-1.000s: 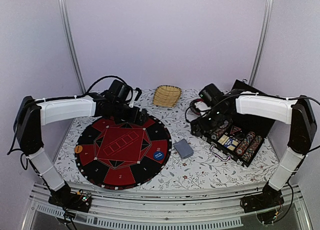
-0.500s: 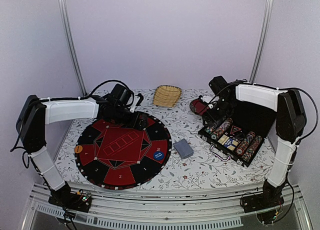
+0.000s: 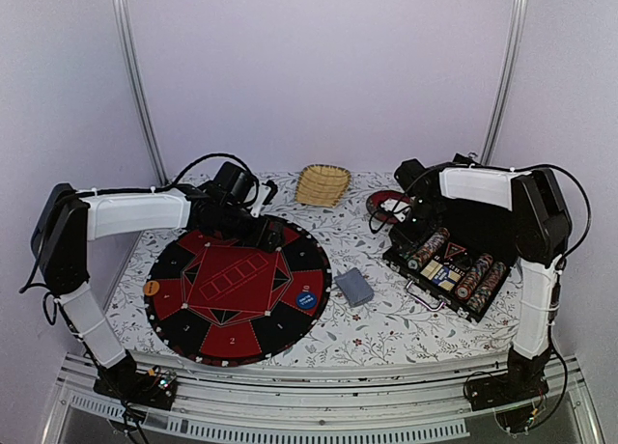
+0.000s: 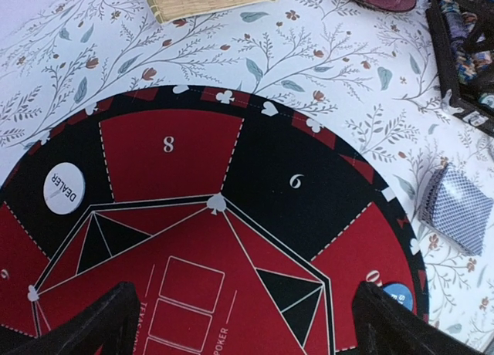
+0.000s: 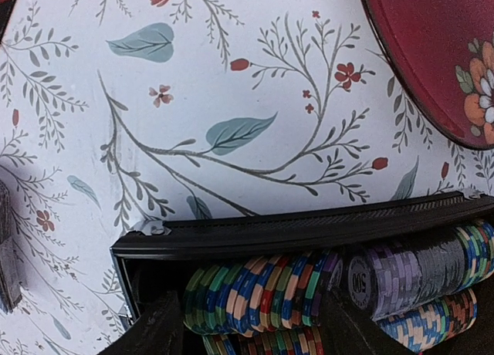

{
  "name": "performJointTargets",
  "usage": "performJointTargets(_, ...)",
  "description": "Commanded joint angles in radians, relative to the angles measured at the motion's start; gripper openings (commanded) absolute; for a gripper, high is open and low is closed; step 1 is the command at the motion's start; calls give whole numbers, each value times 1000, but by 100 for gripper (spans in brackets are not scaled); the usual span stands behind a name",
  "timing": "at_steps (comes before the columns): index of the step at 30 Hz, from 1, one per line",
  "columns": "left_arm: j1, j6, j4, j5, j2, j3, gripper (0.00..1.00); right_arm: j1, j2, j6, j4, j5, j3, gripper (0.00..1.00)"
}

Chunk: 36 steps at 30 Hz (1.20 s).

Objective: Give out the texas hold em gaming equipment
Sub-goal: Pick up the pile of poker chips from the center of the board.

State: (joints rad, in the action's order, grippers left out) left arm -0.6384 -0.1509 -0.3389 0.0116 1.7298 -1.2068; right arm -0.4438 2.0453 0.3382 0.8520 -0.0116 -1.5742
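Flowered table (image 3: 406,319) seen from above, with two white robot arms reaching in from the near edge. At left, a round red-and-black poker mat (image 3: 237,290), laid flat, numbered seats around the rim, presumably for marking out each player's place. On the mat: a white dealer button (image 4: 64,188) beside seat 8, a blue chip (image 3: 305,298) near the right rim, an orange chip (image 3: 152,287) at the left rim. Just off the right rim, a deck of cards (image 3: 354,287), blue backs up, touching neither mat nor case. At right, an open black case (image 3: 454,265) with rows of striped chips (image 5: 255,289) standing on edge, packed tight, likely for easy lifting out in stacks.

Left gripper (image 4: 247,324) hanging over the far part of the mat, jaws spread wide, nothing between them. Right gripper (image 5: 251,332) dipped into the far left corner of the case, jaws part-way apart on either side of one chip row; impossible to tell whether pressing on the chips yet.

Tight quarters there: the case's rim just ahead of the fingers, a purple row (image 5: 409,274) hard beside. Dark-red plate (image 5: 432,54) and straw basket (image 3: 322,184) at the far edge, apart from each other. Open cloth between mat and case for carrying chips across
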Motion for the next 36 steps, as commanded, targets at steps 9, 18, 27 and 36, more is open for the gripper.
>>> performJointTargets(9, 2, 18, -7, 31, -9, 5, 98, 40, 25, -34, -8, 133, -21, 51)
performJointTargets(18, 2, 22, -11, 44, -7, 3, 98, 40, 7, -54, 3, 172, -32, 50)
performJointTargets(27, 2, 22, -12, 38, 2, 0, 98, 3, -22, -69, -1, 196, -18, 51)
performJointTargets(36, 3, 22, -15, 23, 4, -1, 98, -53, -66, -39, -49, 191, 20, 54)
